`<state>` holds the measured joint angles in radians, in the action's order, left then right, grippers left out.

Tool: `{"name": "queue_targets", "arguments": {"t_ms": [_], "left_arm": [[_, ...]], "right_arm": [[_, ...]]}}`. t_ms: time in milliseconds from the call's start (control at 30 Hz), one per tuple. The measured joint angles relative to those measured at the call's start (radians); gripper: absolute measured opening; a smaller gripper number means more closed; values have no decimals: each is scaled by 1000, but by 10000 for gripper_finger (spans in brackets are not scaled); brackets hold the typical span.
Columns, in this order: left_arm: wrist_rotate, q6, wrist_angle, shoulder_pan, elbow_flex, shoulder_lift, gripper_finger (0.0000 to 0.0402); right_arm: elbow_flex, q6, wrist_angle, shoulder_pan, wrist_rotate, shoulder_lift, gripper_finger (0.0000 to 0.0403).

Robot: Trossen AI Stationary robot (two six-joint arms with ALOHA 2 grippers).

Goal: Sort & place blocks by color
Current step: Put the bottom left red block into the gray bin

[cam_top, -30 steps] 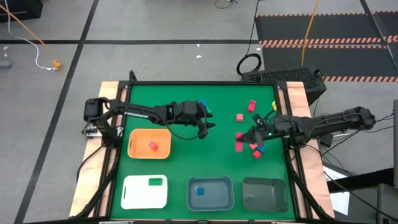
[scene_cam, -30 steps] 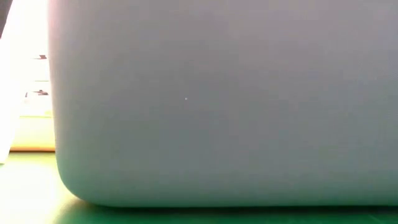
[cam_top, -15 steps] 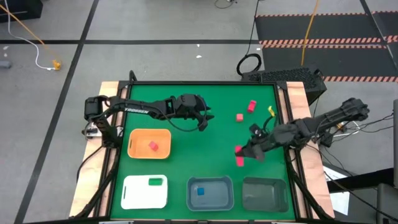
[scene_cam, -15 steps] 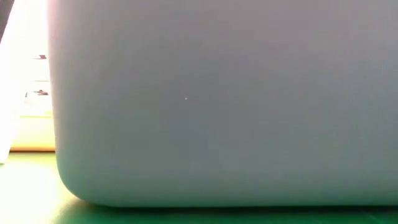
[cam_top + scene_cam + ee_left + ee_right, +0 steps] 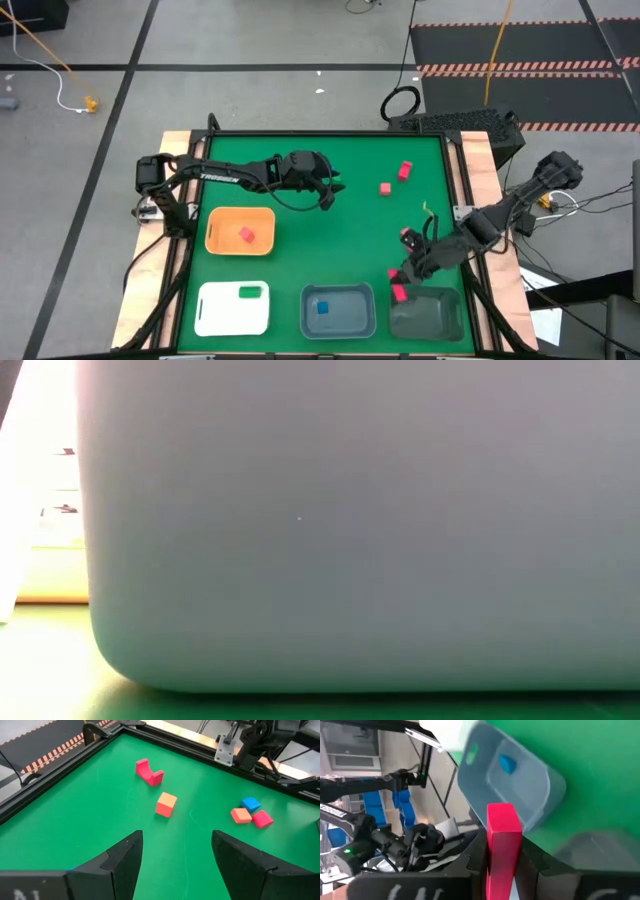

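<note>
Red bar block point(image 5: 502, 845) is clenched in the right end effector point(image 5: 402, 285), over the far-left rim of the dark grey tray point(image 5: 440, 315). Left end effector point(image 5: 175, 865) hovers released above the green surface point(image 5: 340, 240).

Table: I see a green mat point(image 5: 320, 250) in a black frame.
Trays: white point(image 5: 215, 318), blue-grey point(image 5: 352, 315), dark grey point(image 5: 440, 320) along my near edge, orange behind the white one.
Floor: grey, with striped mats point(image 5: 520, 45) and a yellow cable point(image 5: 45, 45).
</note>
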<state>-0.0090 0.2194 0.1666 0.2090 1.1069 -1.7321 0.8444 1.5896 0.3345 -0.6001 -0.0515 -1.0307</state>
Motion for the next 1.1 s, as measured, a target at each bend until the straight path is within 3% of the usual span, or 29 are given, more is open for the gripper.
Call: {"name": "queue_targets", "arguments": {"t_ms": [267, 433, 733, 1100], "left_arm": [[0, 3, 9, 0, 0, 0, 239], [-1, -1, 12, 0, 0, 0, 239], [-1, -2, -31, -2, -1, 0, 239], [-1, -8, -42, -2, -1, 0, 239]], "right_arm": [[0, 154, -4, -161, 5, -52, 44], [0, 270, 85, -215, 6, -85, 49], [0, 362, 125, -234, 160, -157, 55], [0, 362, 138, -232, 188, -195, 133]]}}
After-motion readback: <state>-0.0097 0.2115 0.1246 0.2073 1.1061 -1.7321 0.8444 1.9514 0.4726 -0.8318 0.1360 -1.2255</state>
